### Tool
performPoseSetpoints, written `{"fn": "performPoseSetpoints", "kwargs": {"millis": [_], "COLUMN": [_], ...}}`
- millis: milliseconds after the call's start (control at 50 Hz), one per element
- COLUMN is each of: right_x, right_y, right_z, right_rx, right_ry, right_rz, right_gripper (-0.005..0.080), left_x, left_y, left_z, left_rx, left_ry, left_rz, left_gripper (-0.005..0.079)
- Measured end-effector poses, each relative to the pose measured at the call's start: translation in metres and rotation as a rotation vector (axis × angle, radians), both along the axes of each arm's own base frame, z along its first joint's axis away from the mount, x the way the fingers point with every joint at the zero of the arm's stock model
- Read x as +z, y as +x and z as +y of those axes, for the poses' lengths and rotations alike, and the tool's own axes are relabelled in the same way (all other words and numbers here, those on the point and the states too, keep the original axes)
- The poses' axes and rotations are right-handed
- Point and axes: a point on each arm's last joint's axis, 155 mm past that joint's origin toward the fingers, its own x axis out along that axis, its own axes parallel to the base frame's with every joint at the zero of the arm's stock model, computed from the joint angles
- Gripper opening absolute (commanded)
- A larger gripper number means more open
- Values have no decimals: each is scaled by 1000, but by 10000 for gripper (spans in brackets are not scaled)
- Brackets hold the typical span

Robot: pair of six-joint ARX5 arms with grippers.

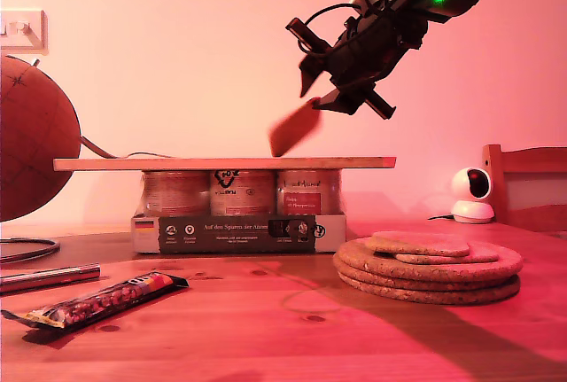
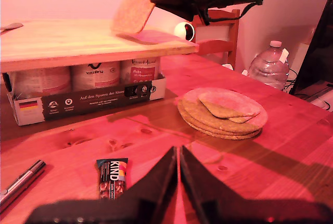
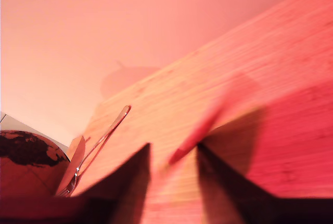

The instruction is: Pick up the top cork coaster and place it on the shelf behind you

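Nearest to me, my first gripper (image 2: 178, 174) is idling low over the surface (image 2: 291, 146), its end effector pressed together with nothing between the jaws, and I judge it is parked there to stay out of the way. Just ahead of it a snack bar (image 2: 112, 177) is lying flat, with a pen (image 2: 21, 182) off toward the exterior view's left. Further on, the round cork mats (image 1: 430, 268) are sitting stacked on the exterior view's right, carrying two small cork squares (image 1: 423, 244) on top.

Beyond them, the shelf (image 1: 221, 163) is resting across a pack of jars (image 1: 239, 209), its ends overhanging the pack. My second gripper (image 1: 332, 98) is hanging above the shelf's end on the exterior view's right, its end effector spread, and the top cork coaster (image 1: 295, 128) is tilting blurred just below it, over the plank; I cannot tell whether a finger is touching it. I judge it is dropping onto the wood. The plank is offering broad bare room toward the exterior view's left, while its end edge is near the coaster. A globe (image 1: 31, 138) is standing at the exterior view's left edge.
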Motion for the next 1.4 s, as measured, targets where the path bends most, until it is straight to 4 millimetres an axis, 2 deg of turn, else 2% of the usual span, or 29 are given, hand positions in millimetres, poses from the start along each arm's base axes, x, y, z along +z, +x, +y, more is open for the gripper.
{"fn": "performPoseSetpoints", "kwargs": {"millis": [300,540,760,1060,1120,1180,1220,1300,1320,1400], "right_x": [-20,-36,-57,-29,-28,-30,-31,-34,-34,-42], "right_y": [-7,-29,-44,-59,-65,-69,-71,-73,-74,-79], "right_z": [-1,20,19,35,39,42,43,42,42,38], "right_rx": [26,171,197,331,366,396,408,440,455,494], "right_ry": [-77,-63,-99,-154,-162,-182,-189,-244,-271,-345], "right_rz": [84,175,307,313,313,309,310,279,263,250], "right_gripper": [378,378,379,365,335,266,201,0,-24,-12], "left_x": [0,0,1,1,1,1,1,1,1,1], "left_y": [0,0,0,0,0,0,0,0,0,0], "left_z": [0,0,0,0,0,0,0,0,0,0], "left_rx": [0,0,0,0,0,0,0,0,0,0], "left_ry": [0,0,-1,-2,-1,-2,-2,-2,-2,-2], "left_rz": [0,-1,-2,-3,-4,-3,-4,-4,-4,-5], "left_gripper": [-23,-23,-23,-23,-23,-23,-23,-23,-23,-23]}}
